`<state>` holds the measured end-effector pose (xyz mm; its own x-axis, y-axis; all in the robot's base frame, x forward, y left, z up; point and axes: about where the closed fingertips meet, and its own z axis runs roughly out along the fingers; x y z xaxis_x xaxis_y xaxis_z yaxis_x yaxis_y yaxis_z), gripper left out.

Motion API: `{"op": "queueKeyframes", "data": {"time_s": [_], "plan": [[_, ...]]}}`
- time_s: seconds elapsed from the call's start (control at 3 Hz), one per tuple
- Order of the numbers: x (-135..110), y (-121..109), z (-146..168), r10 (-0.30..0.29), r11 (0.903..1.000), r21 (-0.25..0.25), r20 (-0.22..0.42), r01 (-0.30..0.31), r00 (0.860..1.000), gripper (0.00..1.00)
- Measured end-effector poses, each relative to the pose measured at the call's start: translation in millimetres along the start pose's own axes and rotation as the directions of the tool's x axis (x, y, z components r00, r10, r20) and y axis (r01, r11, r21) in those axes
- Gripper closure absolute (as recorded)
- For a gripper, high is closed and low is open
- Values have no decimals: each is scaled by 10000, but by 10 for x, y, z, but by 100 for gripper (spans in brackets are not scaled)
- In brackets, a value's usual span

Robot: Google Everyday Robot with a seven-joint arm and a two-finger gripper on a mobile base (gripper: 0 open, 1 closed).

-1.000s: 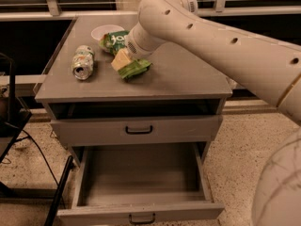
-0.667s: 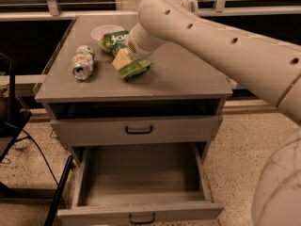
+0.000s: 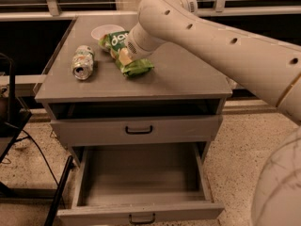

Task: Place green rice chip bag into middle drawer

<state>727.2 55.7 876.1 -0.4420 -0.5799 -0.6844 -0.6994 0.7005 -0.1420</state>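
Lying beneath the claw (image 3: pixel 124 57) is the green rice chip bag (image 3: pixel 137 68).

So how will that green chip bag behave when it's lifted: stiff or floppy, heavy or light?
Probably floppy: the green rice chip bag looks crinkled, so it may sag from the pincer, which sits over its middle on the cabinet top. Likely light for its size, being a thin snack bag. Unlikely to roll, unlike the can beside it.
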Motion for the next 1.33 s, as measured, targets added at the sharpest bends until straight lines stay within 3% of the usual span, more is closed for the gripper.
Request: {"op": "queueKeyframes", "data": {"time_s": [0.67,1.0,1.33], "plan": [[-28,5,-68,-156,9998,-111,67,157,9999,100],[-124,-48,-401,-779,9944,-679,486,811,9958,100],[-183,-110,-722,-1619,9773,-1255,761,1706,9839,100]]}}
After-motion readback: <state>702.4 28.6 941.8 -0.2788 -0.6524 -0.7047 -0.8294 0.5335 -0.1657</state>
